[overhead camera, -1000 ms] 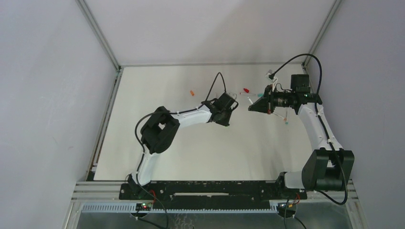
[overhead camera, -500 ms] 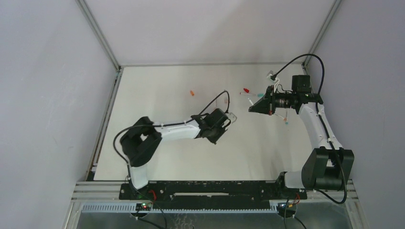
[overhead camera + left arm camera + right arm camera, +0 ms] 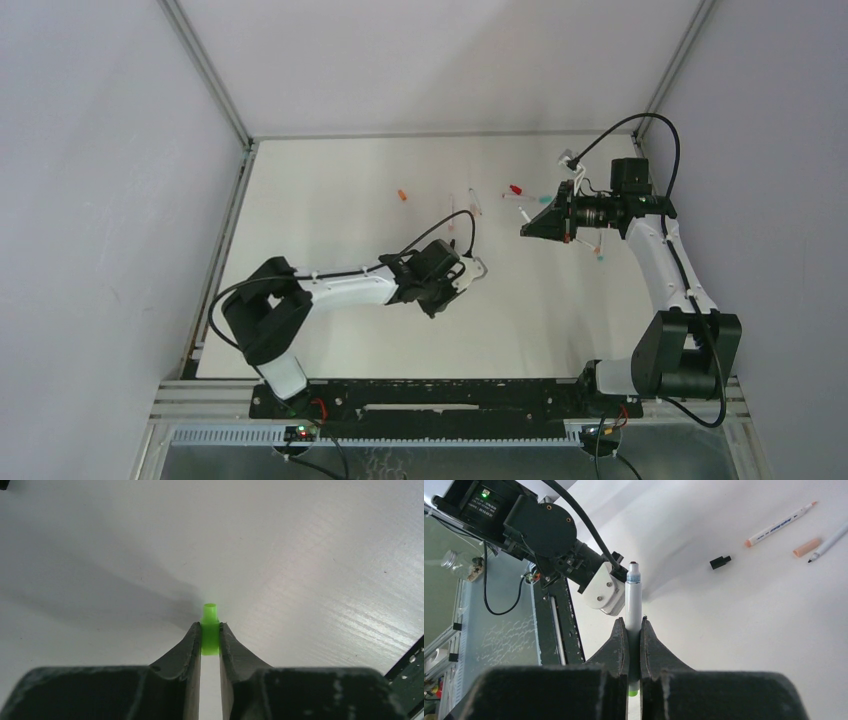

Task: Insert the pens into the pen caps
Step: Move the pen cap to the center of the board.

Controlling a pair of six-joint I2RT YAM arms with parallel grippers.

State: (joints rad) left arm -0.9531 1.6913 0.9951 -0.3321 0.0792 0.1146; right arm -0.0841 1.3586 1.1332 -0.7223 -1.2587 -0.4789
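In the left wrist view my left gripper [image 3: 210, 626] is shut on a small green pen cap [image 3: 210, 635], which juts past the fingertips just above the white table. Seen from above, that gripper [image 3: 468, 268] hangs mid-table. My right gripper [image 3: 633, 622] is shut on a white-barrelled pen [image 3: 632, 597]; its dark tip points outward and a green end shows behind the jaws. From above, the right gripper [image 3: 528, 228] is to the right of the left one and faces it across a gap.
In the right wrist view, a black cap [image 3: 720, 561], an orange-ended pen [image 3: 780, 525], an orange cap [image 3: 806, 547] and another pen [image 3: 831, 541] lie on the table. From above I see an orange cap [image 3: 402, 195], a red piece [image 3: 516, 189] and a teal piece [image 3: 600, 256].
My left arm has drawn back toward the near left, taking the green cap with it. The right arm has not moved.
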